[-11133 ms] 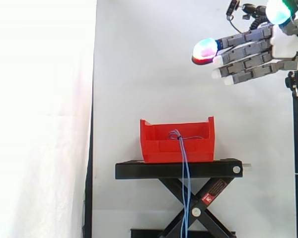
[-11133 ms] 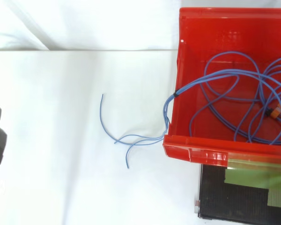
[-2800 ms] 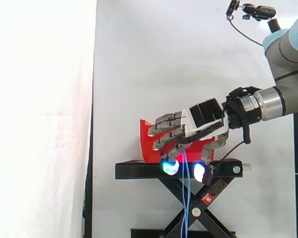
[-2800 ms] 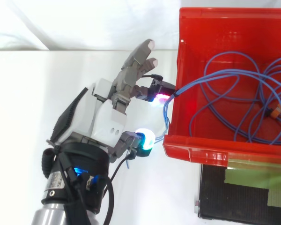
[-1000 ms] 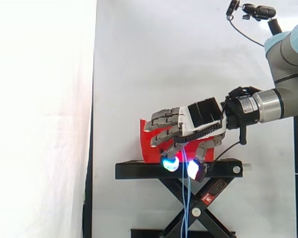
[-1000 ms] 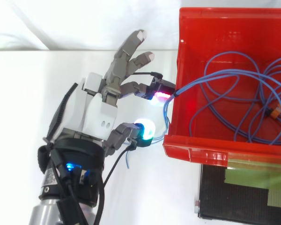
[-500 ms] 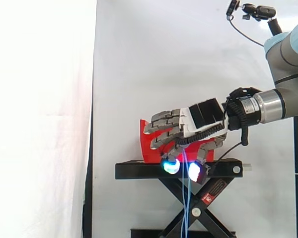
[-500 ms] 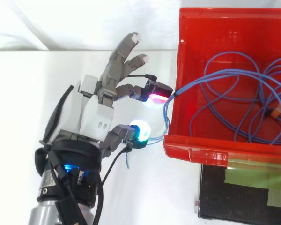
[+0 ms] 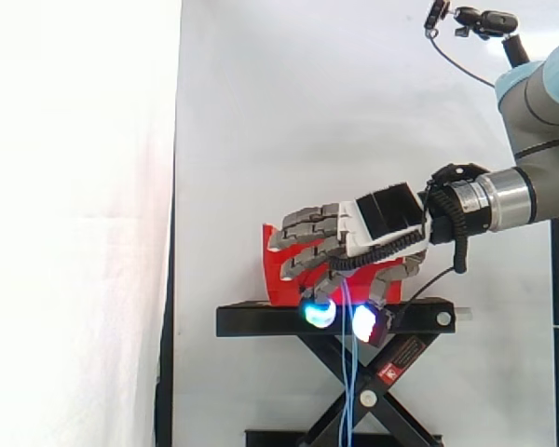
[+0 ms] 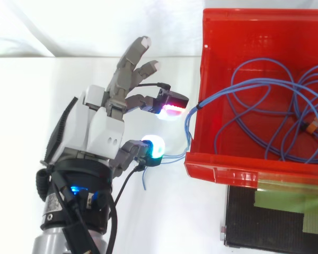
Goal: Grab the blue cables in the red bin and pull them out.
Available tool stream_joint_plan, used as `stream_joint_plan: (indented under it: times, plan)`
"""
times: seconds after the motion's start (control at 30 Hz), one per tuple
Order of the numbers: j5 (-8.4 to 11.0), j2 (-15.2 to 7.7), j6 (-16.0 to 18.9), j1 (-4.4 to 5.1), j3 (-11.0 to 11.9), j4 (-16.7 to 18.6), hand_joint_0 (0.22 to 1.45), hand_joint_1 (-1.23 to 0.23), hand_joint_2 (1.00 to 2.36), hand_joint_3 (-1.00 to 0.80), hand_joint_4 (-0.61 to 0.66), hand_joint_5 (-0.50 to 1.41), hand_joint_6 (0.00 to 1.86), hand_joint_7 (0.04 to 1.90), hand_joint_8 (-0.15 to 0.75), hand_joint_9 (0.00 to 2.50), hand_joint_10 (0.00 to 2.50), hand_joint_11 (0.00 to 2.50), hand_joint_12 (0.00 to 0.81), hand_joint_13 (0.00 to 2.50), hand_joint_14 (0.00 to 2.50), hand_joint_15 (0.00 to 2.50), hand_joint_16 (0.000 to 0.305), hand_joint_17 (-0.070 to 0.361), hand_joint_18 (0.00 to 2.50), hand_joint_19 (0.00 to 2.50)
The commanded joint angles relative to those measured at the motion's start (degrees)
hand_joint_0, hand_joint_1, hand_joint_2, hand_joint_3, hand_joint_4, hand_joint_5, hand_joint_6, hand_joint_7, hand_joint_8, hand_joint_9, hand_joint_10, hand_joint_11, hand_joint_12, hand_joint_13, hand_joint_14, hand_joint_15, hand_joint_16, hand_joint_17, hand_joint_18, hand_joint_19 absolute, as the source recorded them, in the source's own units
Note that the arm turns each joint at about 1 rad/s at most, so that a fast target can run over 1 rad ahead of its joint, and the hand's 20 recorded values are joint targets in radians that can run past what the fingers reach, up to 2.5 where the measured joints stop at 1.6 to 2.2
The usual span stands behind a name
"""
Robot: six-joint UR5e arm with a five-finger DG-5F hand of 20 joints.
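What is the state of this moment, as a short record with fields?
hand: outside the red bin, beside its wall
fingers: relaxed, spread, nothing held
blue cables: looped in the bin, some strands draped over the wall toward the hand
black stand: under the bin
task: cables not yet pulled out

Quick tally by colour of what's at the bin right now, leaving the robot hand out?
Red: 1, bin
Blue: 1, cable bundle, strands too tangled to count
Black: 1, stand
Orange: 1, small piece among the cables
Green: 1, patch on the stand
Total: 5
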Motion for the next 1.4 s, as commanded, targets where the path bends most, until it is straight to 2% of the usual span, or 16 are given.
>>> stream_joint_plan:
  times: [0.0,0.13,0.3,0.37,0.73,1.0,1.37]
  plan:
    - [-0.54,-0.03,0.01,-0.13,0.00,-0.17,0.81,-0.88,1.00,-1.00,0.20,0.84,0.01,0.60,0.272,0.56,0.01,0.27,0.329,0.22,0.01,0.22,0.046,0.104,0.05,0.31]
    - [-2.39,-0.03,0.89,-0.40,0.00,-0.52,0.81,-0.88,1.00,-1.00,0.21,0.84,0.01,0.59,0.275,0.57,0.01,0.26,0.329,0.22,0.01,0.23,0.047,0.105,0.05,0.32]
    - [-4.15,-0.03,3.79,-0.57,0.00,-0.96,0.81,-0.88,1.00,-1.00,0.21,0.84,0.01,0.59,0.274,0.56,0.01,0.27,0.328,0.22,0.01,0.23,0.047,0.105,0.05,0.32]
    - [-5.46,-0.03,4.14,-0.84,0.00,-1.05,0.81,-0.88,1.00,-1.00,0.21,0.84,0.01,0.59,0.273,0.56,0.01,0.27,0.328,0.22,0.01,0.23,0.047,0.105,0.05,0.31]
    - [-5.90,-0.03,4.14,-0.92,0.00,-0.35,0.82,-0.88,1.00,-1.00,0.21,0.84,0.01,0.58,0.274,0.57,0.01,0.27,0.328,0.22,0.01,0.22,0.047,0.105,0.04,0.32]
    - [-6.96,-0.03,0.89,-1.28,0.00,1.32,0.82,-0.88,1.00,-1.00,0.20,0.83,0.01,0.58,0.273,0.56,0.01,0.27,0.328,0.22,0.01,0.23,0.047,0.105,0.04,0.32]
    - [-7.75,-0.03,-1.40,-1.45,0.00,1.85,0.81,-0.88,1.00,-1.00,0.19,0.82,0.01,0.56,0.274,0.57,0.01,0.28,0.329,0.22,0.01,0.23,0.046,0.105,0.05,0.32]
